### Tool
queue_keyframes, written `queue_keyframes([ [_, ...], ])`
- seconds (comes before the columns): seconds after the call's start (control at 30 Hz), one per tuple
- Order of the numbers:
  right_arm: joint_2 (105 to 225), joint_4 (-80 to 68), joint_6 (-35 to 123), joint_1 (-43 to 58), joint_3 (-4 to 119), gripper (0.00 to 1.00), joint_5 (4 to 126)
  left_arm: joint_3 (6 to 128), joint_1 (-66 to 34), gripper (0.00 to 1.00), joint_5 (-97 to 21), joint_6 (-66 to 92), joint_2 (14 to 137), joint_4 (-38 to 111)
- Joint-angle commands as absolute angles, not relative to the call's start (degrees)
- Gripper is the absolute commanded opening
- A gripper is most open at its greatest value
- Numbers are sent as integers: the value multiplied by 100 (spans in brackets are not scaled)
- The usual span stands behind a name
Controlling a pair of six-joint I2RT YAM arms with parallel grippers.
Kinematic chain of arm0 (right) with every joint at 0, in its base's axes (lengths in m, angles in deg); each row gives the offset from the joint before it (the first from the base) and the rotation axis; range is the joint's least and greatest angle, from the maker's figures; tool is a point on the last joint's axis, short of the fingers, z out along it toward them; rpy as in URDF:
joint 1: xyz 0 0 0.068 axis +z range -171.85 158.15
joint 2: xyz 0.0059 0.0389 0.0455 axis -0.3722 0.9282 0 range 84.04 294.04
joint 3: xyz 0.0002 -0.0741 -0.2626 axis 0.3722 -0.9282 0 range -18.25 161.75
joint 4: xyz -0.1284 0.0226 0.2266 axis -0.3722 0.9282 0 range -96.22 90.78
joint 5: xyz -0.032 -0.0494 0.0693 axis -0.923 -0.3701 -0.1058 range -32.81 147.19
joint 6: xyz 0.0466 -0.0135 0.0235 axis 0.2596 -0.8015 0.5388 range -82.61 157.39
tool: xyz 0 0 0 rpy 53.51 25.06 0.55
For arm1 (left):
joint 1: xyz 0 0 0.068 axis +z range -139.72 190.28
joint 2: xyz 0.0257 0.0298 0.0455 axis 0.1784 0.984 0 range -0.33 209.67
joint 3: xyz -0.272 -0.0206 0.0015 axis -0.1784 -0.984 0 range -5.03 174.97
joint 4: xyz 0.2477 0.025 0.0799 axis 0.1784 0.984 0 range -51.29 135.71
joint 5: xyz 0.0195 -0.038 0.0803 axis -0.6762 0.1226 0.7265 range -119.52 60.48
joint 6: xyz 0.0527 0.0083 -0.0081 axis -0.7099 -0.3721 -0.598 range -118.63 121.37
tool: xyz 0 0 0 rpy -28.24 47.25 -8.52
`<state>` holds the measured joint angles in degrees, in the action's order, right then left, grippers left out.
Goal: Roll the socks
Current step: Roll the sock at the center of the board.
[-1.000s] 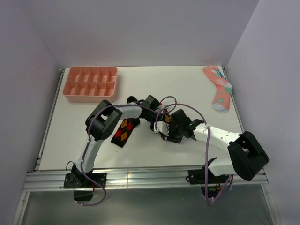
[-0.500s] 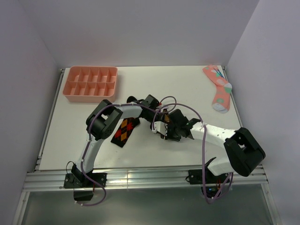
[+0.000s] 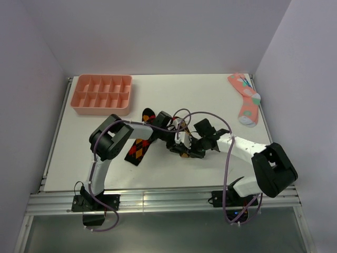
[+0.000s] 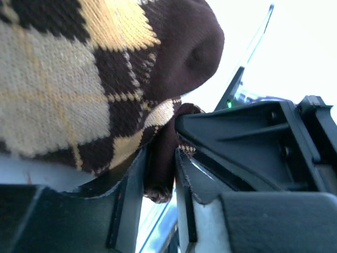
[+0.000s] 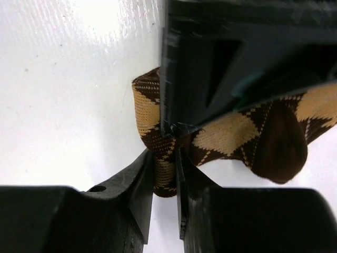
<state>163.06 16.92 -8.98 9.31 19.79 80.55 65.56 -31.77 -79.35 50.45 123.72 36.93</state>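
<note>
The left claw point(image 4: 160, 158) is opening and the right claw point(image 5: 164, 158) pinches the tan sock point(image 5: 226, 132); its roll could unravel if the right claw slips.

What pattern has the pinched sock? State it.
Dark brown argyle sock with tan diamonds; best in right wrist view.

Probably a robotics lab's test cell: plain pale walls point(image 3: 158, 31) box in a white table point(image 3: 210, 100), and the cable-draped left arm point(image 3: 97, 168) and right arm point(image 3: 242, 148) are bolted to an aluminium rail point(image 3: 158, 203) along its near edge.
</note>
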Motion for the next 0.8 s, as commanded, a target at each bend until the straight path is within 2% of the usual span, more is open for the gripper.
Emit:
queue_keyframes([
  [0.0,16419,2533,-980,532,2192,11,8460,5967,-3226,35,-6751,5532,12001,2900],
  [0.4,16824,3701,-1543,-14,2684,10,8997,5043,-3384,36,-5292,6228,11323,1226],
  [0.6,17315,4360,-1868,-251,3079,10,9287,4481,-3604,37,-4132,5675,10621,525],
  [0.77,17702,4660,-2070,-409,3413,10,9375,4147,-3797,34,-3831,4787,10312,101],
])
